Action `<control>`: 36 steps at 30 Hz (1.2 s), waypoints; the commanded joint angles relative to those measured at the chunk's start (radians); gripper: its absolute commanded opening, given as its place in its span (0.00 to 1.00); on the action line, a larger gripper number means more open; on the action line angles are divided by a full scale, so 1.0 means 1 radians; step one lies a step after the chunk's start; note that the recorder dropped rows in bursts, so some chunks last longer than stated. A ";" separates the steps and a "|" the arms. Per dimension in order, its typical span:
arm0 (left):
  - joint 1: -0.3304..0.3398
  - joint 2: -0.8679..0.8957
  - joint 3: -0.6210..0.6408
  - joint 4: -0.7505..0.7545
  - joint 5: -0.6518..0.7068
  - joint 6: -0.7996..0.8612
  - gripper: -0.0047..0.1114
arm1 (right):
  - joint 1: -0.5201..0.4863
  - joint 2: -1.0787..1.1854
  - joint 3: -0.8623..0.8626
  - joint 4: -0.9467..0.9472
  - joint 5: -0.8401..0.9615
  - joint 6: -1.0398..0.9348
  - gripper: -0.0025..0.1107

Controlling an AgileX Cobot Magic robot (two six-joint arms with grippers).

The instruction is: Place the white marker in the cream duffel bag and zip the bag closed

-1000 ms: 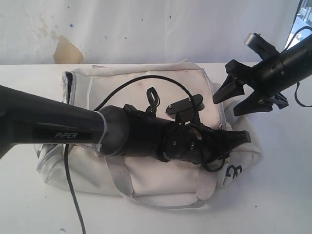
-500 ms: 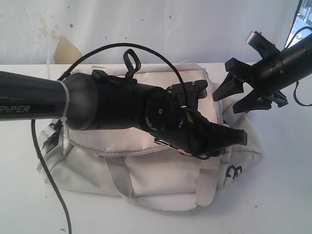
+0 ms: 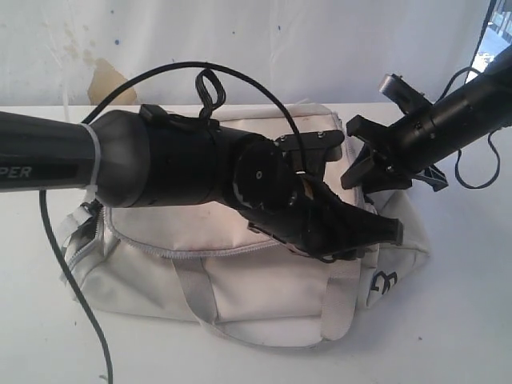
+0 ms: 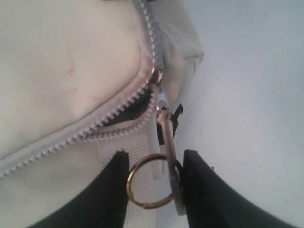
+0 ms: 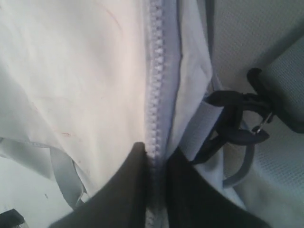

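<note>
1. While the left claw [image 4: 156,154] stays clenched on the brass ring [image 4: 151,156] of the zipper pull, its thick black arm has swung from the bag's front side up across its top.
2. Under that arm, the large soft cream fabric duffel bag [image 3: 240,280] lies on the white table [image 3: 464,320]. Its grey straps hang at the front and faint reddish marks show on its top panel. Beside the slider, a short dark slit [image 4: 124,111] still gapes between the teeth.
3. No view shows the slim white marker. It is probably already inside the bag, though I cannot tell.
4. A second ago the right claw [image 5: 156,149] was spread wide above the bag's right end. It has now dropped and pinched the grey zipper seam [image 5: 156,71] there.
5. That pinch likely anchors the cloth so the left claw can draw the slider, which would mean the zipping stage is under way.
</note>
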 commanded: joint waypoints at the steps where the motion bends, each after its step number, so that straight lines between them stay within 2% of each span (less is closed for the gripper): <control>1: -0.001 -0.021 -0.001 0.007 0.082 0.049 0.04 | -0.003 -0.002 0.000 -0.004 -0.040 0.003 0.02; 9: -0.001 -0.080 -0.001 0.040 0.196 0.098 0.04 | -0.037 -0.004 -0.001 0.034 -0.089 0.065 0.02; 13: -0.001 -0.091 -0.001 0.193 0.266 0.041 0.04 | -0.060 -0.006 -0.001 0.054 -0.076 0.065 0.02; 17: -0.001 -0.083 -0.001 0.165 0.072 -0.006 0.05 | -0.056 -0.006 -0.001 0.098 -0.017 0.048 0.02; 19: -0.001 -0.068 -0.001 0.144 -0.006 -0.008 0.16 | -0.056 -0.008 -0.001 0.096 0.007 0.043 0.02; 20: -0.001 -0.052 -0.001 0.115 -0.029 -0.016 0.30 | -0.056 -0.008 -0.001 0.096 0.016 0.041 0.02; 22: -0.001 -0.028 -0.001 0.072 -0.040 -0.045 0.50 | -0.056 -0.008 -0.001 0.096 0.018 0.041 0.02; 24: -0.007 -0.001 -0.001 0.062 -0.038 -0.047 0.63 | -0.056 -0.008 -0.001 0.096 0.018 0.041 0.02; 27: -0.012 0.023 -0.001 0.025 -0.046 -0.047 0.65 | -0.056 -0.008 -0.001 0.096 0.016 0.041 0.02; 31: -0.012 0.037 -0.001 -0.013 -0.117 -0.045 0.63 | -0.056 -0.008 -0.001 0.096 0.016 0.041 0.02; 36: -0.012 0.037 -0.001 -0.086 -0.124 -0.042 0.60 | -0.056 -0.008 -0.001 0.096 0.016 0.041 0.02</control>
